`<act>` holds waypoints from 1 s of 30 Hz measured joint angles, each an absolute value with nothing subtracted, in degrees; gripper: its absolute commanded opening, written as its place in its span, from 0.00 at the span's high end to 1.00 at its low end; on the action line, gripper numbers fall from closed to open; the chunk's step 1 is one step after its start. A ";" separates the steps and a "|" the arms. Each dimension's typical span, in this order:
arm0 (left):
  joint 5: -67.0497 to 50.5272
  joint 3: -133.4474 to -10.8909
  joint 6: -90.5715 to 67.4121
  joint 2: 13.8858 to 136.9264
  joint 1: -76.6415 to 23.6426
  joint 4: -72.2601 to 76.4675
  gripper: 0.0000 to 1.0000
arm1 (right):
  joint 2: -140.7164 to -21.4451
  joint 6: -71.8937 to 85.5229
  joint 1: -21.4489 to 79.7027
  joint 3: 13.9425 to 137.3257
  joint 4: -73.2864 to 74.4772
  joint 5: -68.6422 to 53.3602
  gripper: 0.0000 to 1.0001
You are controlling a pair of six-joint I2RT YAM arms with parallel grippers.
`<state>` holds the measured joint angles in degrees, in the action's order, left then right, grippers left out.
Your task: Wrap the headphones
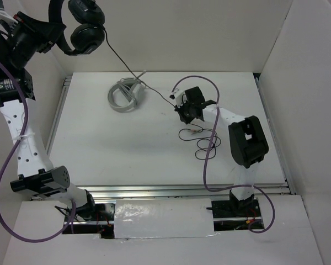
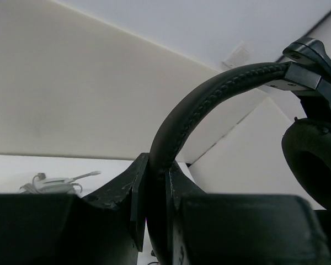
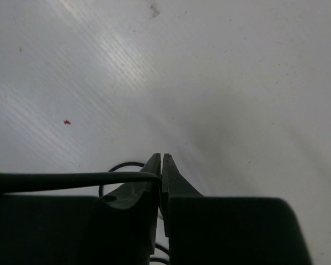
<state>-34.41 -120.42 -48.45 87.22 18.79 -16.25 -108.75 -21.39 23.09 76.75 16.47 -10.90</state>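
Hanging high in the back-left corner, the headphones (image 1: 87,37) are well off the table (image 1: 127,160) and close to the white walls (image 1: 303,83). Their headband (image 2: 209,94) is pinched between the jaws of the left gripper (image 2: 157,171). In the left wrist view one earcup (image 2: 314,160) is cut off at the right edge, and the second cannot be seen there at all.

The cable (image 3: 71,179) drops from the earcups and slants down over the back of the table. It passes just beside the grey-white stand (image 1: 124,95) and runs on to the right gripper (image 1: 180,109) near the table's middle. That gripper's jaws are pressed together on the cable (the right wrist view shows it entering them from the left). More cable lies in loose loops on the table next to the right arm, partly hidden under it.

Bare table lies open to the front and left of the stand. The walls close in the left, back and right edges. A small part of the left gripper is out of frame in the overhead view, and the thin cable is hard to follow where it crosses the stand.
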 measured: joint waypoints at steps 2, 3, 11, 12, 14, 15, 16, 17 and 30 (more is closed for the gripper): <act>-37.01 -120.07 -49.69 87.22 19.42 -13.72 1.00 | -108.79 -20.91 23.07 76.40 17.78 -11.40 1.00; -37.91 -119.46 -49.89 87.05 19.49 -12.40 1.00 | -108.27 -20.69 22.96 75.66 17.61 -11.73 1.00; -37.78 -105.97 -46.11 80.75 15.11 -9.80 1.00 | -90.04 -15.92 23.59 65.23 15.25 -11.60 1.00; -37.76 -103.02 -44.99 79.33 13.96 -9.08 1.00 | -87.55 -15.51 23.77 65.45 14.76 -11.00 1.00; -37.45 -97.17 -41.91 76.51 10.90 -8.49 1.00 | -84.62 -15.07 24.12 66.43 14.68 -9.87 1.00; -37.19 -94.54 -40.27 75.29 9.28 -8.16 1.00 | -83.83 -14.98 24.23 67.37 14.83 -9.02 1.00; -36.84 -91.61 -38.52 74.06 7.14 -7.94 1.00 | -83.70 -14.90 24.23 68.40 15.09 -8.16 1.00; -36.34 -88.90 -36.07 72.99 4.45 -7.99 1.00 | -83.92 -14.85 24.23 69.80 15.79 -7.20 1.00; -13.65 -62.11 -15.29 72.23 -24.84 -9.17 1.00 | -91.77 -13.17 24.77 93.08 29.82 7.05 1.00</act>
<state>-13.65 -62.11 -15.29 72.23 -24.84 -9.17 -91.77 -13.17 24.77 93.08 29.82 7.05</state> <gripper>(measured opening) 0.260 0.029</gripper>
